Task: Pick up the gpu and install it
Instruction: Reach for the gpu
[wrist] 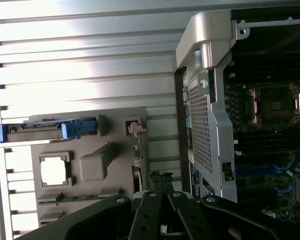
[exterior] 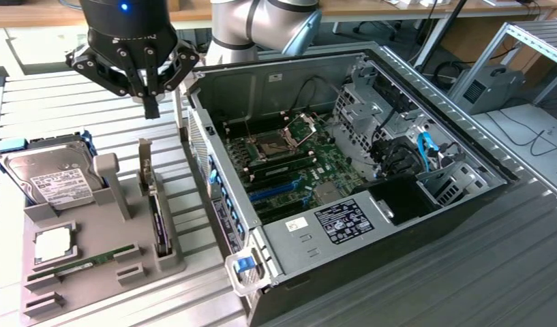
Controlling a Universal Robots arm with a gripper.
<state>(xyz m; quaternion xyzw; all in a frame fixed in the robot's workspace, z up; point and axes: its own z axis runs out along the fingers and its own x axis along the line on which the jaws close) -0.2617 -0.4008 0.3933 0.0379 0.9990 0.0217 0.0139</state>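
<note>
Claw (exterior: 152, 111) was pressed together, nothing in it, hanging over the slatted surface (exterior: 51, 109) between the gray holder tray (exterior: 101, 235) and the open computer case (exterior: 296, 235). In the wrist view the claw (wrist: 160, 182) pointed down near the tray's end.

The gpu (exterior: 157, 221) stood on its long edge in a narrow slot of the tray, on the side nearest the case, with its silver bracket end up toward the claw. Not picked up yet. In the wrist view the gpu (wrist: 136, 167) showed edge-on, just a thin dark line.

Handling, my call: light, stiff, thin board. It is fragile where components and the contact edge sit, and the bare faces are probably a bit slick. The best hold looked like a pinch across the two flat faces at the free top edge, around mid-length. Keep off the bracket and the connector edge, and keep it upright so it doesn't bind in the slot.

Containers: the tray also held a hard drive (exterior: 52, 178) standing in a blue-railed cradle, a square processor chip (exterior: 54, 244) flat in a recess, and a green memory stick (exterior: 82, 263) lying in a groove. The case lay on its side, panel off. Inside were the motherboard (exterior: 288, 160), blue expansion slots (exterior: 273, 192), cables and a drive cage.
</note>
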